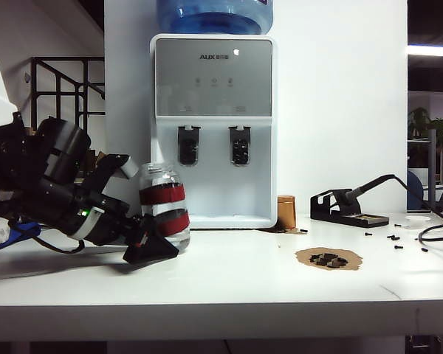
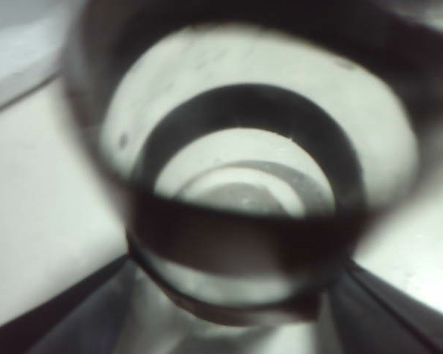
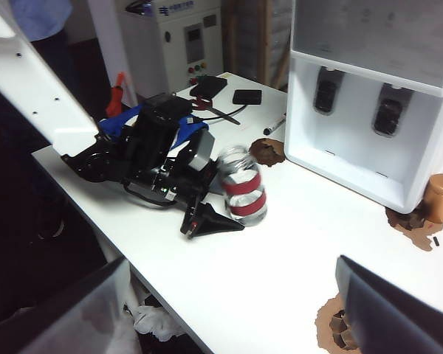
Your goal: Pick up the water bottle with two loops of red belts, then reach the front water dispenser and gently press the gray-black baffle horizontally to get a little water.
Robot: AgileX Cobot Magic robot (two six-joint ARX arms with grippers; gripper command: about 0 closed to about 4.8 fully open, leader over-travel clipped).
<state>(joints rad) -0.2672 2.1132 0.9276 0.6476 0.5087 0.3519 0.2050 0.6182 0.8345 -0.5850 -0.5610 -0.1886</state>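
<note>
Red-banded water bottle (image 1: 163, 204) stands tilted between the spread fingers of the left gripper (image 1: 139, 210), not yet clamped; the right gripper (image 3: 229, 310), also spread, hangs well apart.

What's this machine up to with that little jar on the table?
The left gripper, low on the white table, has its fingers either side of the water bottle, a small glass jar with two red bands. The jar stands tilted on the table; whether the fingers are pressing on it yet is hard to tell. The right gripper hangs open, above the table and away from the bottle. Behind stands the water dispenser; its gray-black baffle is untouched.
</note>
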